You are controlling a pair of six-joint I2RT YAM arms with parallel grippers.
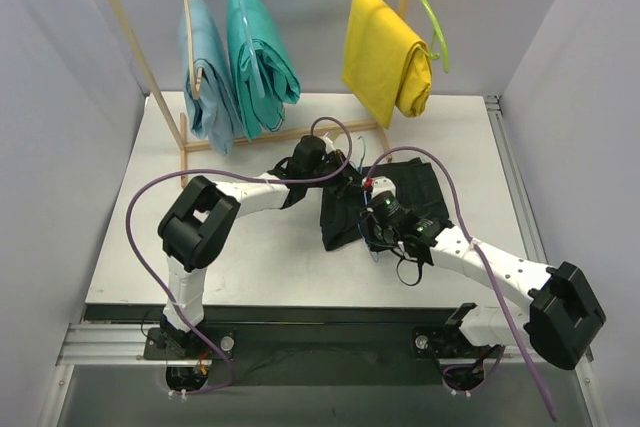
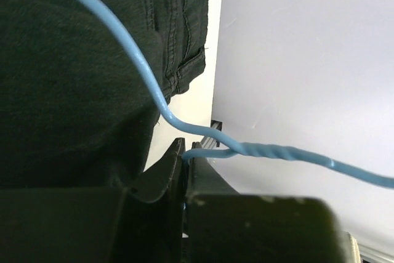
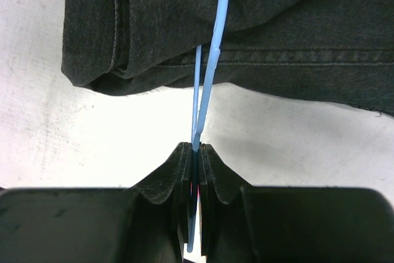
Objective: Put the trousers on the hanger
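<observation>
Black trousers [image 1: 425, 187] are lying bunched on the desk [image 1: 260, 267], centre right of the frame | light-blue hanger [image 3: 212, 60] is crossing their edge | left fingers [image 2: 161, 177] are pinching its wire beside the twisted neck | right fingers [image 3: 166, 173] are clamping its doubled wire

Black trousers [image 1: 425, 187], light-blue hanger [image 3: 221, 4], white table [image 1: 260, 267].

Trousers [image 3: 277, 23] — matt black cloth, hanger [image 2: 277, 151] glossy wire (smooth)

Pale-blue garment [image 1: 208, 82], teal trousers [image 1: 258, 57] and yellow trousers [image 1: 383, 57] hang side by side on a wooden rack [image 1: 135, 47] at the back of a white table [image 1: 260, 257], the yellow on a green hanger [image 1: 428, 9].
</observation>
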